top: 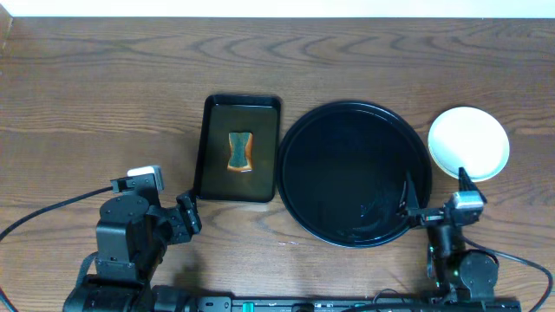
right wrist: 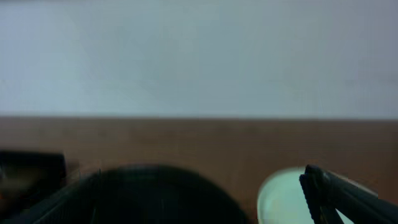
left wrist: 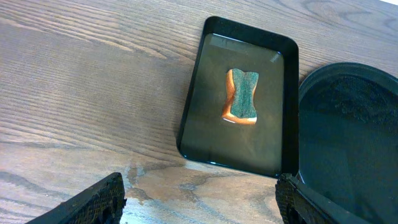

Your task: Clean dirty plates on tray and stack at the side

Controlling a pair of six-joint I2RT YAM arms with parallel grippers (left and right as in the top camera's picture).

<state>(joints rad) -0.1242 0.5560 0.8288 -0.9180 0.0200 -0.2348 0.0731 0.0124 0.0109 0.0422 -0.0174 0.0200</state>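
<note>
While both pairs of jaws stand spread, one tray (top: 347, 165), two plates (top: 468, 143), one sponge (top: 240, 151).

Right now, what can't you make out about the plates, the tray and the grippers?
- Plates: overhead shows one black and one glare-washed disc from above; stack count and any smears unreadable.
- Right wrist view: blurred; plates cut off by the bottom edge, partly behind a finger.
- Tray: glossy black; residue versus reflection unclear.
- Left gripper: only fingertips show at the left wrist view's bottom edge.
</note>
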